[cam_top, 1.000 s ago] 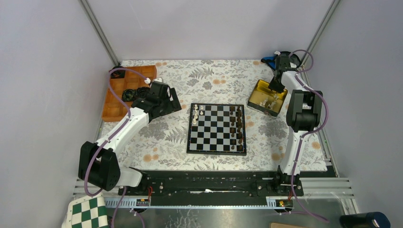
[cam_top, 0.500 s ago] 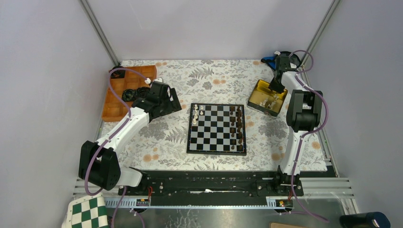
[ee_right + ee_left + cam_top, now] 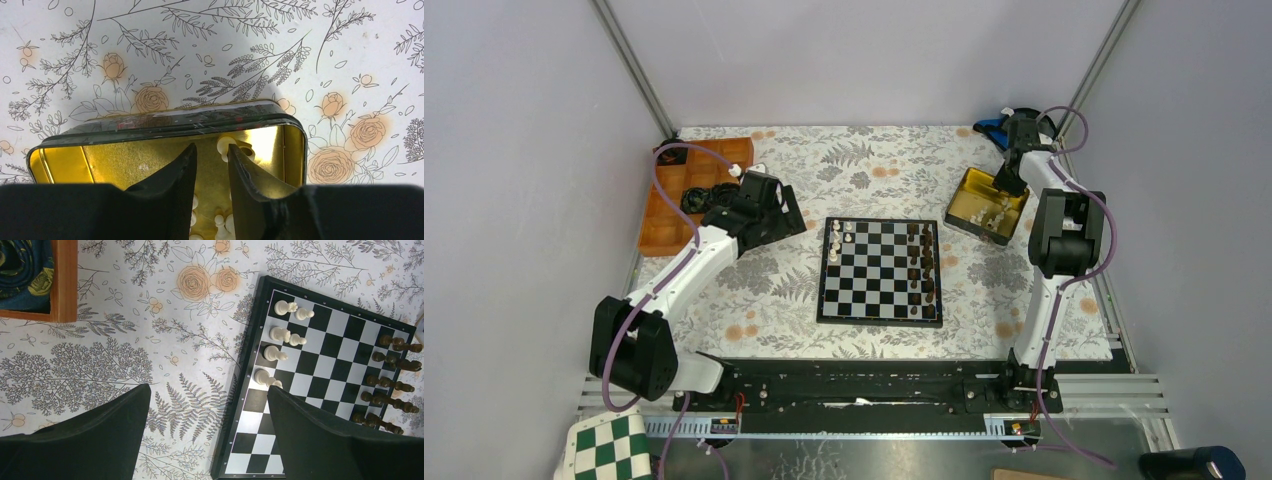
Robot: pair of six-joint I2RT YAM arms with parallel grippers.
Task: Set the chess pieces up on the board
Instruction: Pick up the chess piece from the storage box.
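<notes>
Your right gripper [image 3: 212, 150] hangs over the gold tin [image 3: 165, 122] at the far right of the table. Its fingers reach down inside the tin with only a narrow gap between them. The bare gold floor shows through that gap, so the claw holds nothing. One of the white pieces [image 3: 225, 145] stands just beside the tip of the finger on the right of the wrist view. A few more lie lower down near the other finger.

Since the frame a second ago, your right arm has edged slightly to the right. From above, the right gripper [image 3: 1004, 182] now sits nearer the tin's right edge, and more of the gold tin [image 3: 977, 198] shows to its left. The gap between the fingers looks about the same as it did then.

Your left gripper [image 3: 206, 390] has not moved. It hovers above the floral cloth [image 3: 884, 160] just left of the board [image 3: 325, 365], with its jaws spread wide and nothing between them.

The board [image 3: 880, 321] lies flat in the middle of the table, as it did before. A handful of white pieces [image 3: 839, 240] stand in its far-left corner, in two short columns along the left side. The dark pieces [image 3: 921, 262] line the right side in two columns. The rest of the white pieces [image 3: 996, 212] are still in the tin. None has gone onto the board in the last second, and none has left it.

An orange wooden tray [image 3: 664, 215] sits at the far left behind your left arm, unchanged.
</notes>
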